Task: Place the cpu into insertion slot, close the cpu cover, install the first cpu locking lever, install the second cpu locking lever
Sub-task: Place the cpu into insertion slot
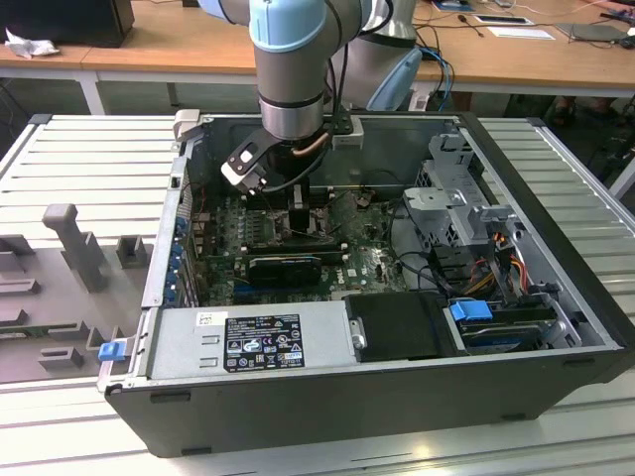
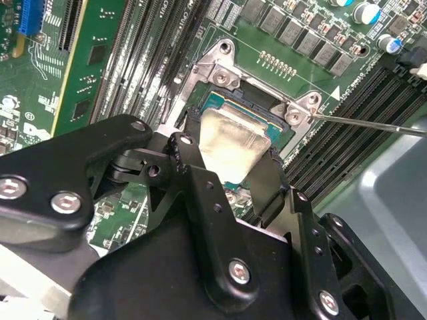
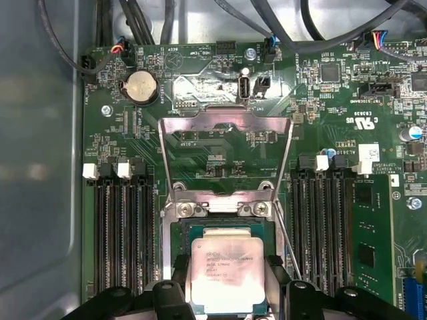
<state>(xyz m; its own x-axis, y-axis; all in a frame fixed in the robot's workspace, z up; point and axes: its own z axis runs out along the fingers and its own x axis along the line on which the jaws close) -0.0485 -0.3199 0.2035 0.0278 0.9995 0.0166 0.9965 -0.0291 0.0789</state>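
Claw [image 2: 233, 143] open around chip [image 3: 227, 270], one finger beside each side edge. Chip lying flat in socket [image 3: 175, 233]; seated or not, cannot tell. Cover frame [image 3: 227, 123] swung open, lying back beyond socket's hinge end

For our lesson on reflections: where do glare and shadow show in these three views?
In the second wrist view, glare whitens the cpu; in the first wrist view, the open cpu cover gleams; in the exterior view, the case looks dim inside beneath the arm.
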